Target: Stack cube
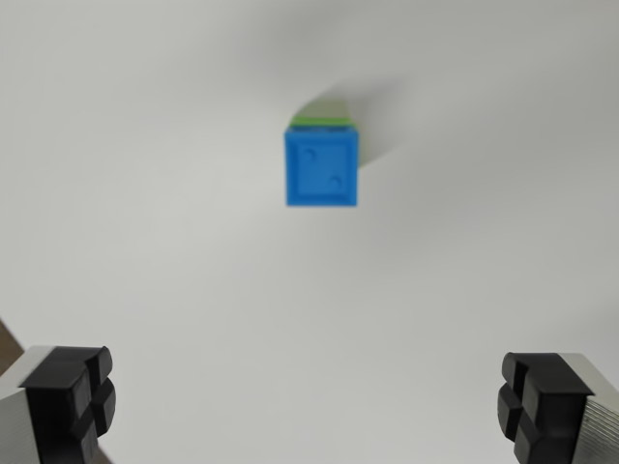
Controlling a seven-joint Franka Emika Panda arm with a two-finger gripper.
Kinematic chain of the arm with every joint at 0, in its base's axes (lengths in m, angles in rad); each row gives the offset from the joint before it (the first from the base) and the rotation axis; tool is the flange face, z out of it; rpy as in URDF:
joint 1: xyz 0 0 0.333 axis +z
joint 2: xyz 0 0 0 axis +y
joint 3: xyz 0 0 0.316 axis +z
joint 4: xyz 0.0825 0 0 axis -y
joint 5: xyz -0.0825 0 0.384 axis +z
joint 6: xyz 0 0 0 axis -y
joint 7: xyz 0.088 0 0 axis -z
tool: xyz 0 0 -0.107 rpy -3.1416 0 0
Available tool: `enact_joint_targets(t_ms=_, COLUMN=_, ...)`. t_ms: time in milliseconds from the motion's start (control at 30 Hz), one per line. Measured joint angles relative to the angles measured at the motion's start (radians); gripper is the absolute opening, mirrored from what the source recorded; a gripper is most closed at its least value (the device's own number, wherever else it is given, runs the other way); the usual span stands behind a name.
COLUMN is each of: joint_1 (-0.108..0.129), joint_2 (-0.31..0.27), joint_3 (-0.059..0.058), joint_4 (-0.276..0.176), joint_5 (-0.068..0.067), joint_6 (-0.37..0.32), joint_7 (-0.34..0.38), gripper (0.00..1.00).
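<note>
The claw [309, 406], wide open and empty at the frame's bottom, has the blue cube [323, 168] atop the green cube [323, 116] above centre.

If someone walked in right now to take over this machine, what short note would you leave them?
Gripper: open, holding nothing, fingers wide apart at the bottom of the wrist view.
Blue cube: sits on top of the green cube, which shows only as an edge behind it, on the white table.
Done: the stack looks made and the cube released.
Left: probably nothing but checking that the stack stands; the picture is blurred, so alignment is hard to judge.
</note>
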Motion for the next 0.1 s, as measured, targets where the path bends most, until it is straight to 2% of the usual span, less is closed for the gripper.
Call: enact_joint_targets(t_ms=100, joint_1=0.0, joint_2=0.0, joint_3=0.0, joint_4=0.0, joint_5=0.0, joint_6=0.0, joint_7=0.0, gripper=1.0)
